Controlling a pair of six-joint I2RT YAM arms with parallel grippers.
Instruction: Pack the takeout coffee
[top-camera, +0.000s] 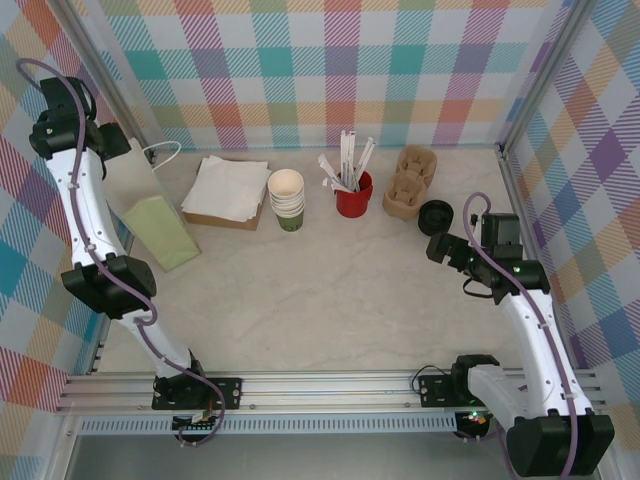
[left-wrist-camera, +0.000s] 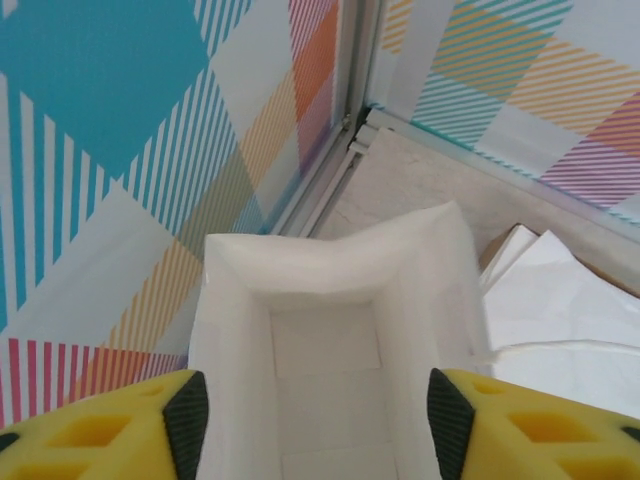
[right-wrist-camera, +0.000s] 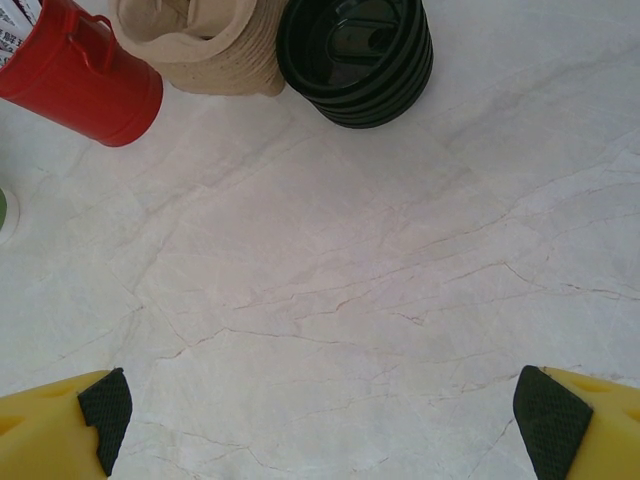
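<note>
My left gripper hangs spread wide over the open mouth of the white bag at the far left corner of the table, gripping nothing. Where the takeout coffee is, I cannot tell. Near the right edge, my right gripper gapes empty over the tabletop, short of the stacked black lids.

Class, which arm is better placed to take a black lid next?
Right. The right pincer, open, faces the lid stack close ahead, nothing between. The left pincer hangs over the open bag across the table.
</note>
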